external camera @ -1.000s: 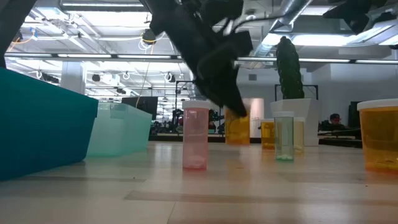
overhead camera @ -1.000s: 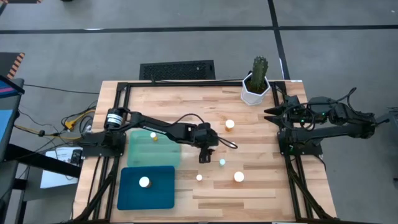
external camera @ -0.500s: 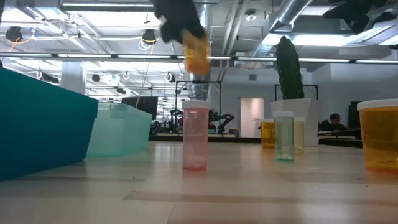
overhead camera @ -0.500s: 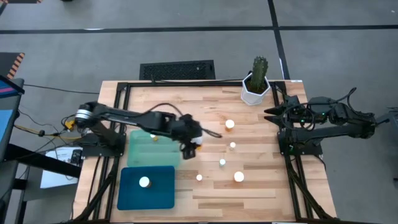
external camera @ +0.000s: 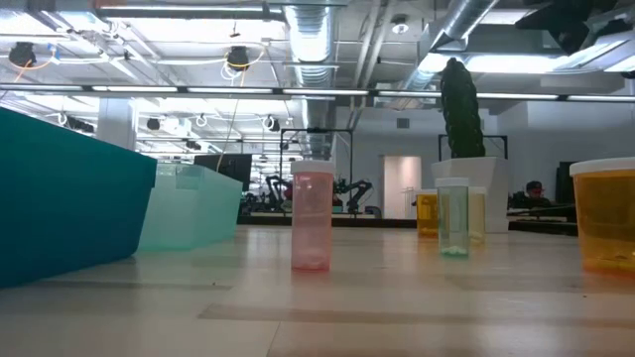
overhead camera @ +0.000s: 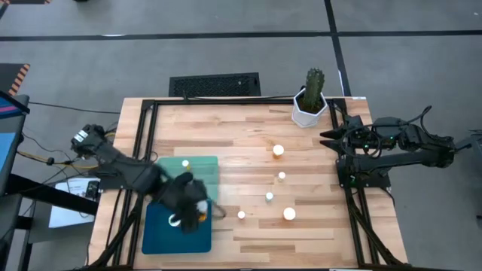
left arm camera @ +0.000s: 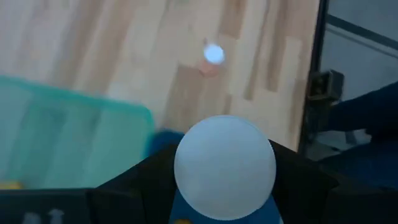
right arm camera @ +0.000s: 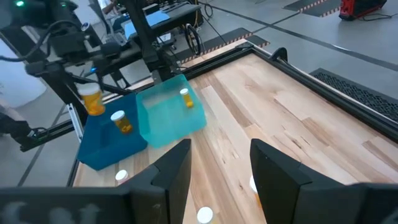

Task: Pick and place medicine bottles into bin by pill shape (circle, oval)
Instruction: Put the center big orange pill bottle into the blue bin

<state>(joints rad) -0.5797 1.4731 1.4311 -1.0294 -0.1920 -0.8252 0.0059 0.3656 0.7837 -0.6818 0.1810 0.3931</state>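
- Medicine bottle (left arm camera: 224, 167), white cap facing the wrist camera, is sitting between the left gripper's (overhead camera: 188, 214) dark fingers, which are holding it by its amber body over the dark teal bin (overhead camera: 154, 233).
- In the right wrist view that same bottle (right arm camera: 92, 99) is hanging upright above the dark teal bin (right arm camera: 102, 149), clear of its walls.
- One bottle (overhead camera: 175, 220) is already standing inside that bin, just beside the gripper, so the drop should be made next to it rather than on top of it.
- Judging the step: the gripper is placing, and it should be lowering the bottle inside the walls before letting go, so the bottle is not bouncing out.
- Next to it, the pale green bin (overhead camera: 203, 175) is holding another bottle (overhead camera: 185, 163); the release must stay on the teal side.
- Five bottles are waiting on the wooden table (overhead camera: 331, 226), the nearest (overhead camera: 241, 215) just beyond the teal bin.
- Right gripper (overhead camera: 325, 135) is resting with its fingers apart and empty at the table's edge near the cactus pot (overhead camera: 309, 111).
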